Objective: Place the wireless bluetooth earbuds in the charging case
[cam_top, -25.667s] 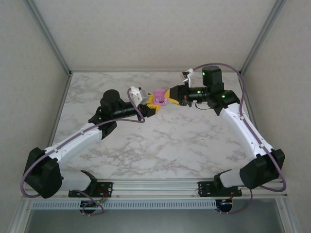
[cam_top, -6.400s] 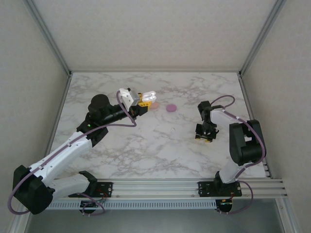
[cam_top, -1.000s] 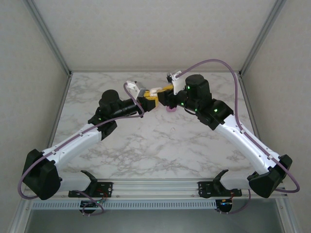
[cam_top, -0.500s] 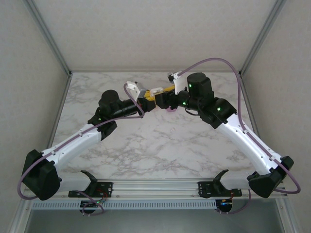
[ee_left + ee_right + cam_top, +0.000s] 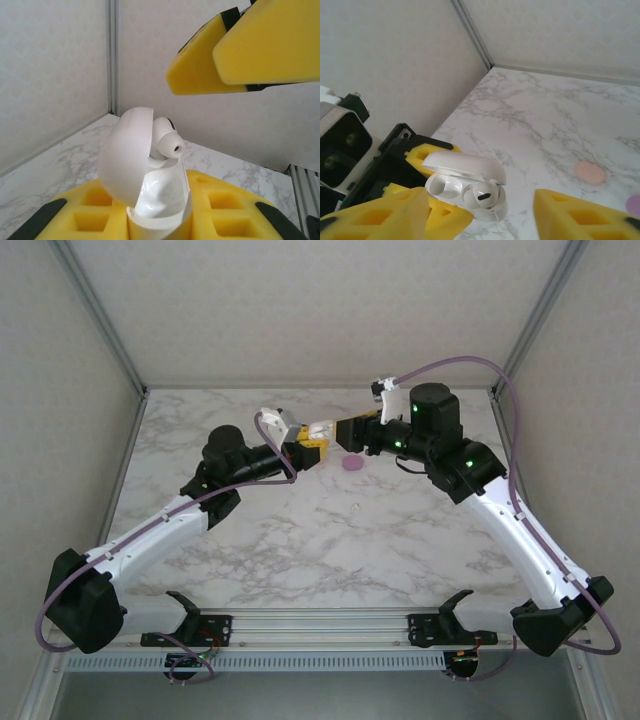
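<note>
Clamping the open charging case (image 5: pixel 465 172), your left gripper (image 5: pixel 157 212) holds it aloft with one white earbud (image 5: pixel 482 194) seated; the second socket (image 5: pixel 438 186) looks empty. Your right gripper (image 5: pixel 490 215) gapes wide, empty-handed, just beside it.

the top view looks down from high above and behind the near edge of the marble table (image 5: pixel 330 550), far enough off to take in its whole top. the left wrist camera sits close behind the open white case (image 5: pixel 127 160), facing the far right corner. the right wrist camera looks closely past that case toward the far left corner; all three views share it.
</note>
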